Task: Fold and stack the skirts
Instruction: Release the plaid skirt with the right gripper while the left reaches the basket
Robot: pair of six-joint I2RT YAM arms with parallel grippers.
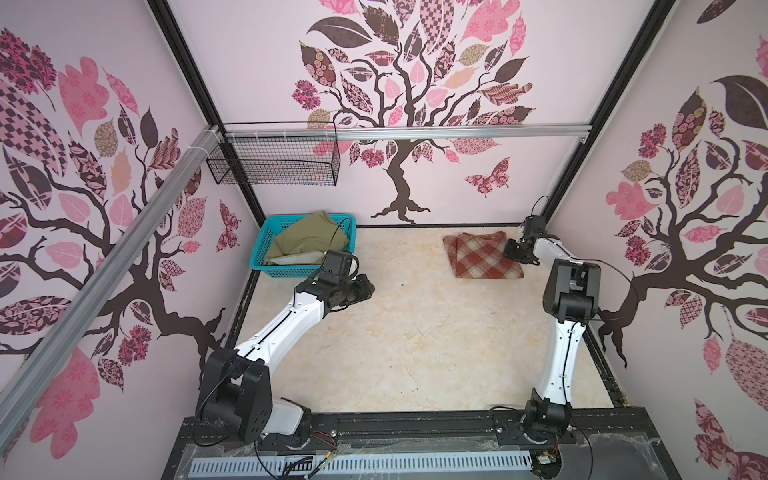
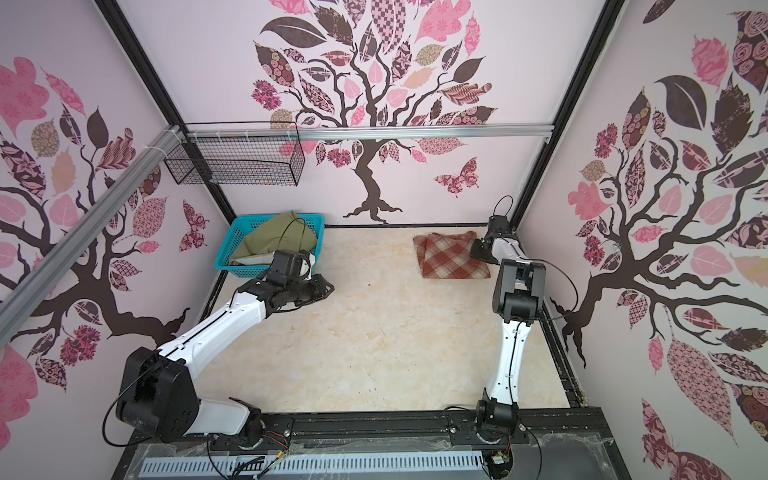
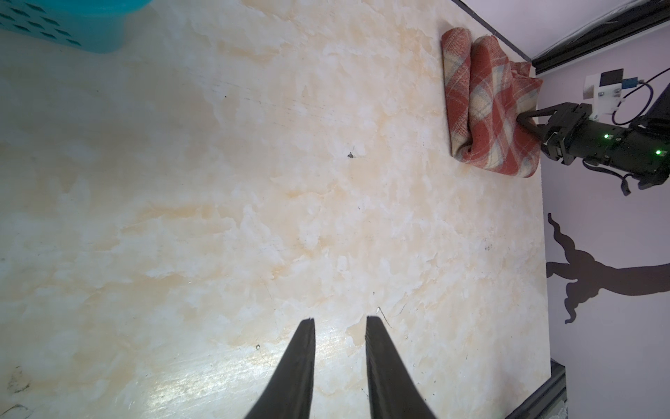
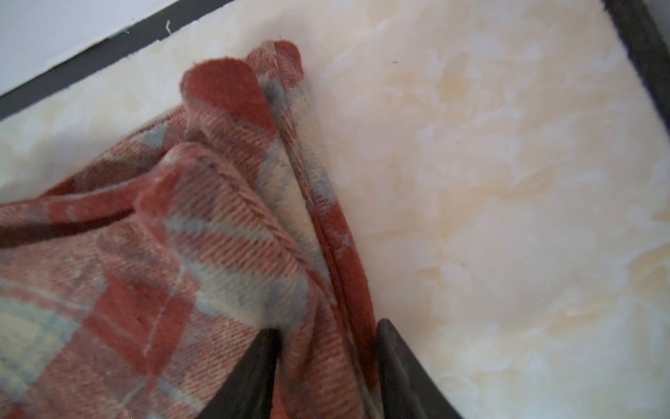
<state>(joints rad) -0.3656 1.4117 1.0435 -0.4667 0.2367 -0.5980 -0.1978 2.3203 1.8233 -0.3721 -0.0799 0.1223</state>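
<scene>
We note rust-red and cream plaid woolly skirt (image 4: 127, 308) folded; its edge sits between fingers of right gripper (image 4: 328, 326), spread apart. Fingers of left gripper (image 3: 340, 319) apart, well clear of skirt.

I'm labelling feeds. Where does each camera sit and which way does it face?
Top views: high over the near edge, looking down at the table; left arm, right arm, basket, olive skirt, plaid skirt.
Left wrist: on the left arm, facing across the table to the plaid skirt; left pincer near, right pincer beyond.
Right wrist: on the right arm, close above the plaid skirt; pincer fingers straddle its edge.
Shared: both wrist views show the plaid skirt.
</scene>
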